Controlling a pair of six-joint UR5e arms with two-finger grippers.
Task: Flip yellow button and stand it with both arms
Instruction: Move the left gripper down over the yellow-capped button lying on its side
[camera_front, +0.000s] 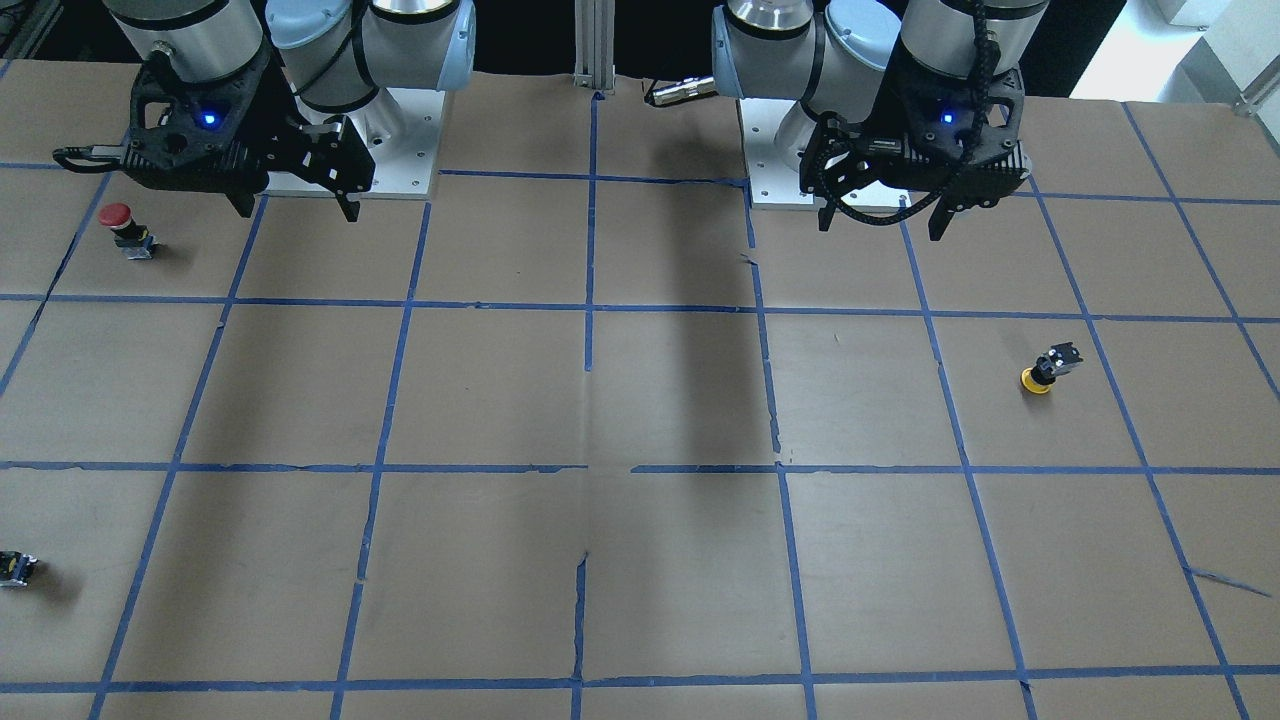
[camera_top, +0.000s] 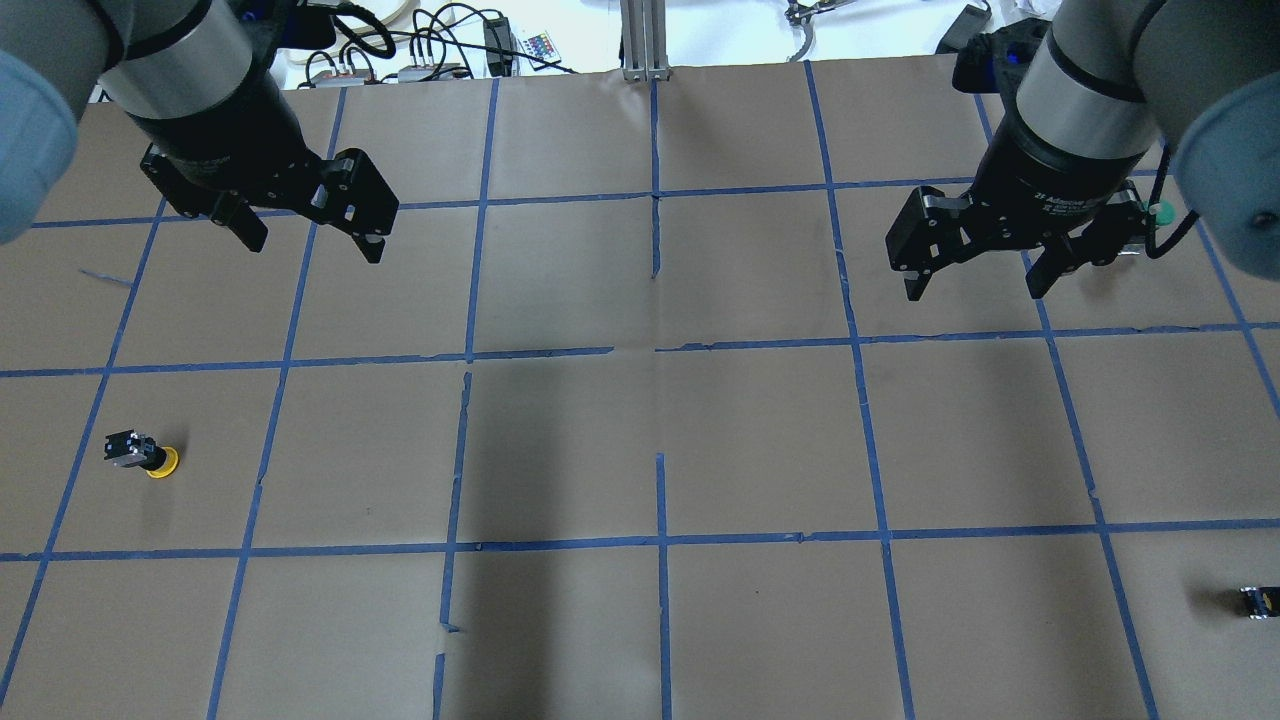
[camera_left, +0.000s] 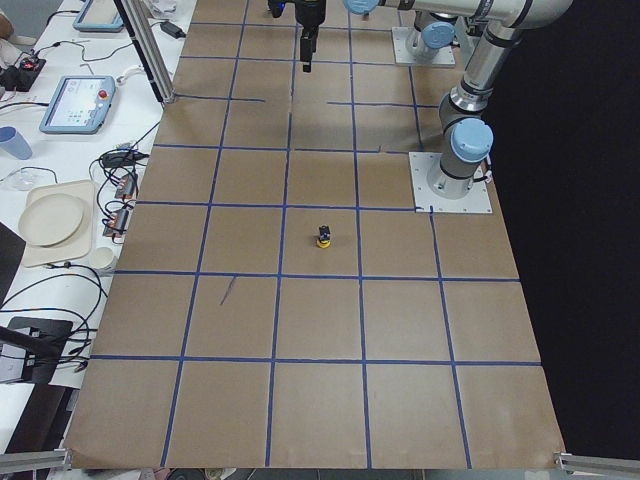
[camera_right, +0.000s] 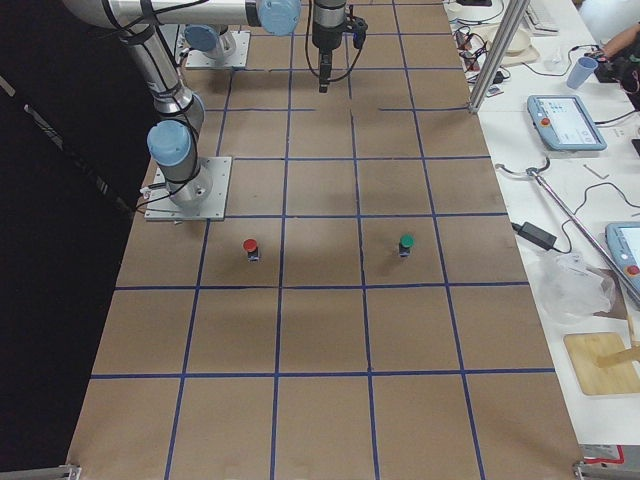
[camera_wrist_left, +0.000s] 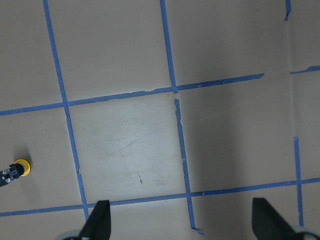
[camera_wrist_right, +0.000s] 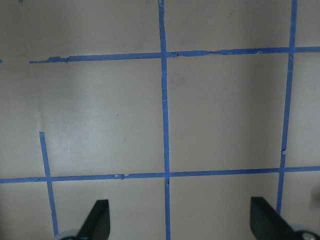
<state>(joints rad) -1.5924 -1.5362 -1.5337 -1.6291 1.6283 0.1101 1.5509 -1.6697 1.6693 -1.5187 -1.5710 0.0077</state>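
Observation:
The yellow button (camera_front: 1045, 370) rests with its yellow cap down on the paper and its black and grey body pointing up. It also shows in the overhead view (camera_top: 145, 455), the exterior left view (camera_left: 323, 238) and at the left edge of the left wrist view (camera_wrist_left: 15, 170). My left gripper (camera_top: 312, 245) is open and empty, high above the table and well away from the button; it also shows in the front-facing view (camera_front: 882, 225). My right gripper (camera_top: 975, 290) is open and empty on the other side of the table (camera_front: 298, 210).
A red-capped button (camera_front: 125, 228) stands below the right gripper's side. A green-capped button (camera_right: 406, 243) stands further out. Only its small dark body shows at the left edge of the front-facing view. Blue tape lines grid the brown paper (camera_top: 660, 450).

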